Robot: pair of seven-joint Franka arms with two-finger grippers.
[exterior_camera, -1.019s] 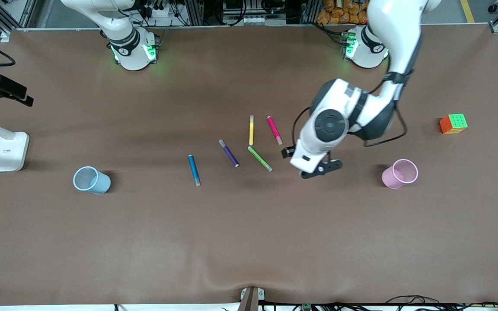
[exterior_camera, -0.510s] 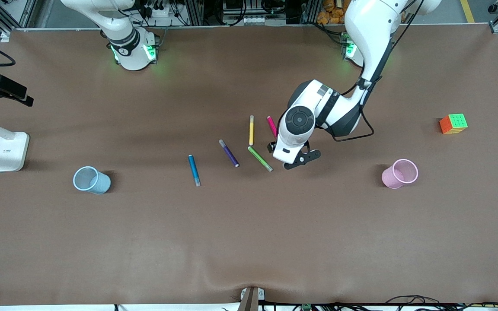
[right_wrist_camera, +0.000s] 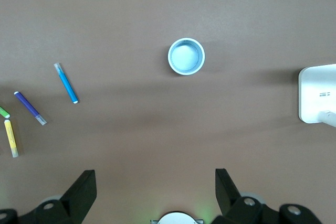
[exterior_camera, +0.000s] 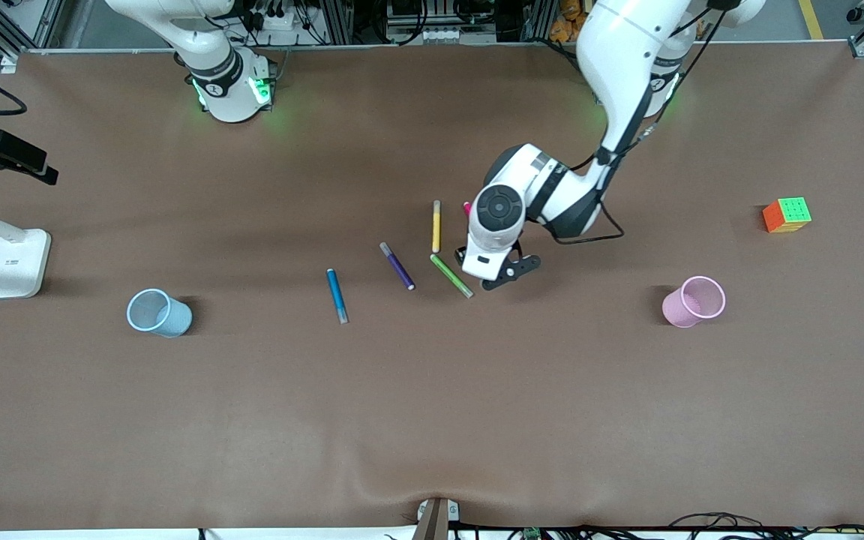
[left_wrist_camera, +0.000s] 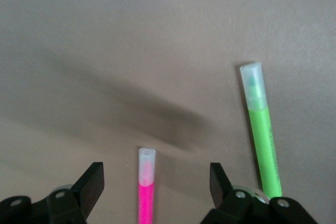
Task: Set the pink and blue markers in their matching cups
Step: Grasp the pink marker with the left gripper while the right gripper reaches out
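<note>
The front camera looks down from high across the table (exterior_camera: 432, 420), taking in the worktop edge to edge. The left wrist camera hangs close over the pink marker (left_wrist_camera: 146, 192) and green marker (left_wrist_camera: 262, 140) — mid-table, seemingly. The right wrist camera sits high, sharing the blue cup (right_wrist_camera: 186, 56) and blue marker (right_wrist_camera: 66, 83) with the front view.

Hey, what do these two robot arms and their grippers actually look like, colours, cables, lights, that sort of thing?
Both arms are glossy white with rounded shells and dark grey joint bands. The left arm has a round dark grey cap on its wrist and a black cable looping beside it. The right arm shows green lights glowing at its base. The left gripper and right gripper have flat, matte black fingers.
</note>
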